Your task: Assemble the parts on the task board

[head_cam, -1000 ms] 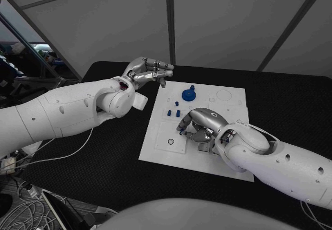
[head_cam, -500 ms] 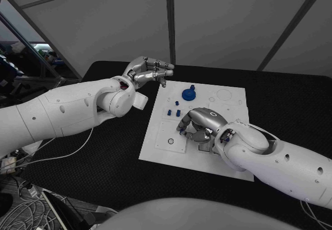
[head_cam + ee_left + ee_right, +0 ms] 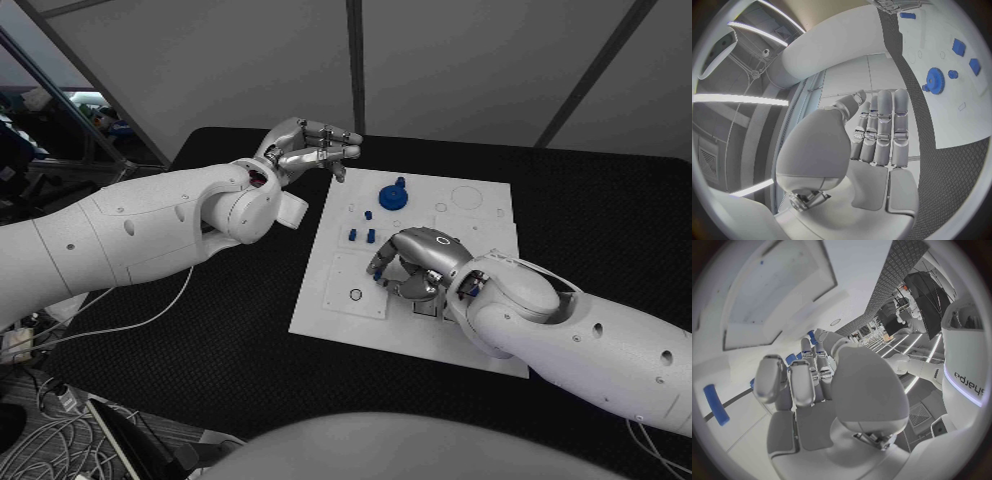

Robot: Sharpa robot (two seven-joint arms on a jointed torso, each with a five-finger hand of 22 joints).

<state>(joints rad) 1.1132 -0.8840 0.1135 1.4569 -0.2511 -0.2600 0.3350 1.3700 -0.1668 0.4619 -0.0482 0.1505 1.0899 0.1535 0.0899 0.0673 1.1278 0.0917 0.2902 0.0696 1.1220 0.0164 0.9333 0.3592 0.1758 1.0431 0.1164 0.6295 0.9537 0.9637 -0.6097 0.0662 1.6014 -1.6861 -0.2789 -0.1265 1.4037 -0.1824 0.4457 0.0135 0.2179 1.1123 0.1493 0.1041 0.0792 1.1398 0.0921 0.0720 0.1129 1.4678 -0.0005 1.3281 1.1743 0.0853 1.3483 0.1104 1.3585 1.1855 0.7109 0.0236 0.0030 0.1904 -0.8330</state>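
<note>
The white task board (image 3: 476,215) lies in the middle of the black table. A blue gear (image 3: 395,196) stands at its far side, also seen as the blue gear (image 3: 934,80). Two small blue parts (image 3: 361,237) stand side by side just beyond my right hand (image 3: 415,262). That hand is curled down onto the board's middle, and a bit of blue (image 3: 381,278) shows at its fingertips. Blue (image 3: 791,359) also shows between its fingers (image 3: 801,380); I cannot tell whether any is held. My left hand (image 3: 307,148) hangs raised off the board's far left corner, holding nothing, fingers (image 3: 882,130) extended.
Another small blue part (image 3: 369,214) stands near the gear, and a long blue part (image 3: 716,405) lies on the board beside my right hand. Round recesses (image 3: 467,198) mark the board's far right. Cables (image 3: 58,430) lie off the table's left edge.
</note>
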